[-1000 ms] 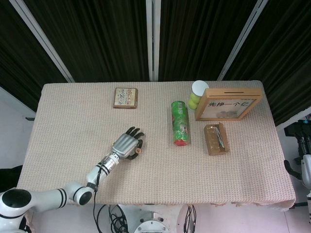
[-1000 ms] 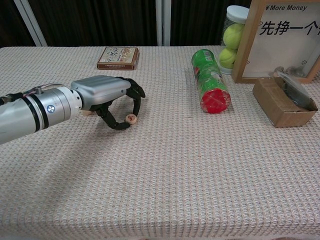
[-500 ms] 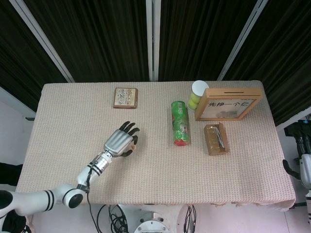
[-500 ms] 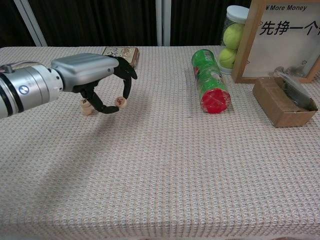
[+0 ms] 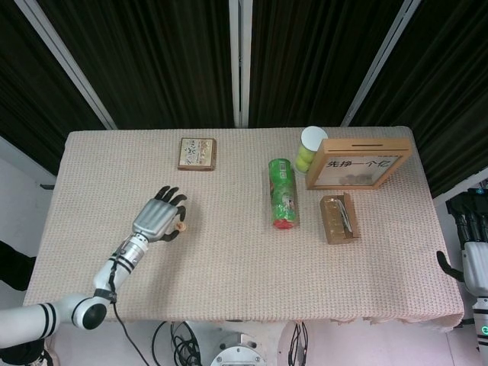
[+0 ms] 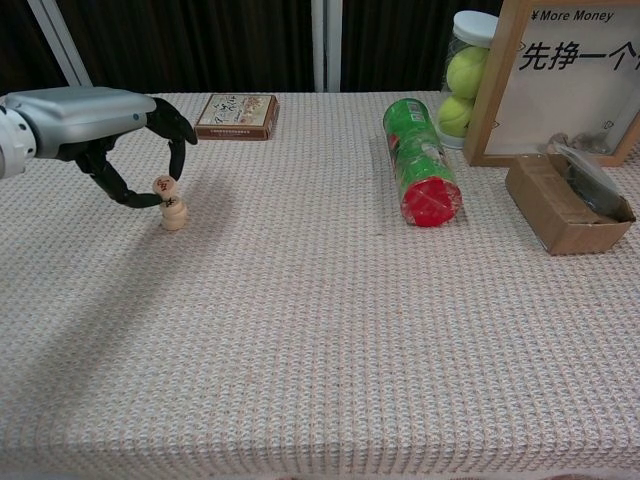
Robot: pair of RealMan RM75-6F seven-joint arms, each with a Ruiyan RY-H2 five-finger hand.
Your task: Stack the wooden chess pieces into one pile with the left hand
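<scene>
My left hand [image 6: 88, 116] reaches in from the left and pinches a small round wooden chess piece [image 6: 164, 186] between thumb and a finger. The piece is tilted and sits right at the top of a short pile of wooden pieces [image 6: 175, 214] on the cloth; I cannot tell whether it touches the pile. From the head view the left hand [image 5: 158, 216] covers the pile, and only a bit of a wooden piece [image 5: 181, 226] shows at its fingertips. My right hand [image 5: 471, 261] hangs off the table's right edge, fingers spread, holding nothing.
A flat printed box [image 6: 236, 116] lies behind the pile. A green can [image 6: 420, 160] lies on its side mid-table. At the right stand a jar of tennis balls [image 6: 463, 78], a framed sign [image 6: 570, 80] and an open cardboard box [image 6: 566, 203].
My left hand has lifted the chess piece off the cloth and carried it left and slightly away, from mid-table to the top of the pile. The right hand has shifted slightly at the edge.
</scene>
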